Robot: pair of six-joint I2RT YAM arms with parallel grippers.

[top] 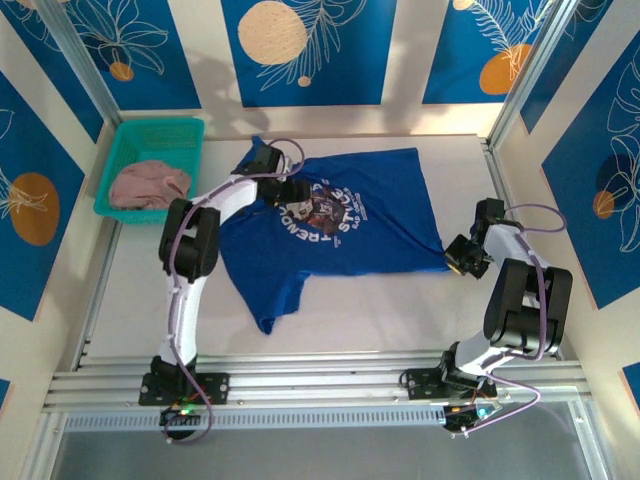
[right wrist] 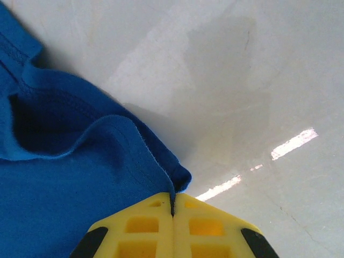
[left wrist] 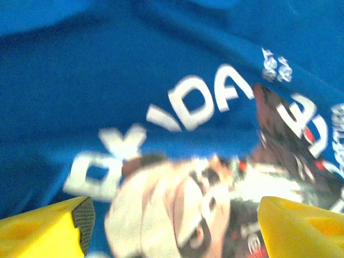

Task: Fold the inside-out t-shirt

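Nearest, the right end effector is clenched on just the hem corner of the royal-blue cotton t-shirt, which lies spread on the pale smooth worktop. So thin a pinch could slip free under a pull, or drag the cloth askew. Farther out, the left end effector hangs released over the white chest print; closing there may gather both layers. Beyond, the turquoise plastic basket holding a dusty-pink garment stands where a sweeping arm could knock it.
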